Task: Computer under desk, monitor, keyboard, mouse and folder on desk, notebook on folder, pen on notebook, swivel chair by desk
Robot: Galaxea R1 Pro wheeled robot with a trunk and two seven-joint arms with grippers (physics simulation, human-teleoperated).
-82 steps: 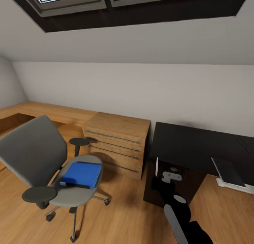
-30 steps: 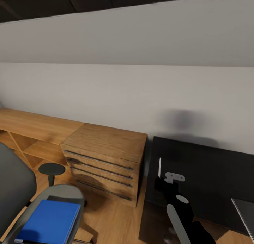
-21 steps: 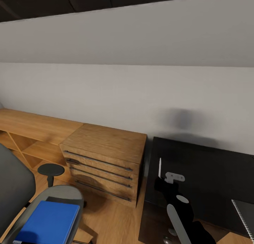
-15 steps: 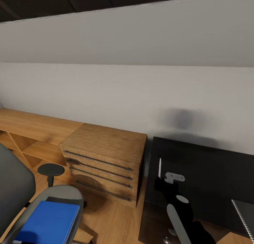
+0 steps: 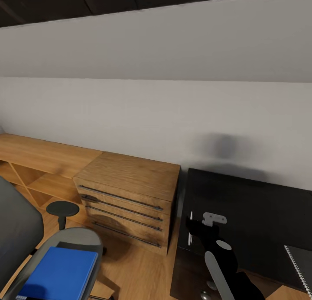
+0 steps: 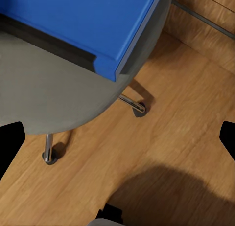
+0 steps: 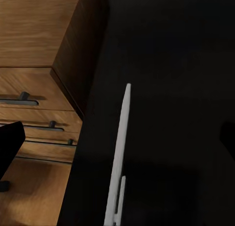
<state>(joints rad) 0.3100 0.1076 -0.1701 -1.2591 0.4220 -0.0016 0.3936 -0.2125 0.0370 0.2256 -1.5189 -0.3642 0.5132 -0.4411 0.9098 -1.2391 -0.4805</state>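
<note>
The grey swivel chair (image 5: 17, 230) stands at the lower left with the blue folder (image 5: 60, 274) flat on its seat. My left gripper (image 6: 117, 143) is open over the wood floor just off the seat's rim (image 6: 49, 99), with the folder (image 6: 73, 20) beside it. The black desk (image 5: 251, 204) is at the right. My right gripper (image 5: 196, 227) hangs open over the desk's left end. The pale pen (image 5: 190, 227) lies level below and between its spread fingers, and I cannot tell whether the pen (image 7: 120, 152) touches the top. The notebook (image 5: 301, 265) lies at the right edge.
A light wooden chest (image 5: 130, 183) with bar handles stands tight against the desk's left side, also in the right wrist view (image 7: 39, 35). A low wooden shelf unit (image 5: 39, 161) runs along the wall behind the chair. The chair's metal legs (image 6: 132, 103) spread over wood floor.
The camera moved in closer between 2.7 s and 1 s ago, then held still. The pen has dropped lower and a little left beside the right gripper, which stayed in place.
</note>
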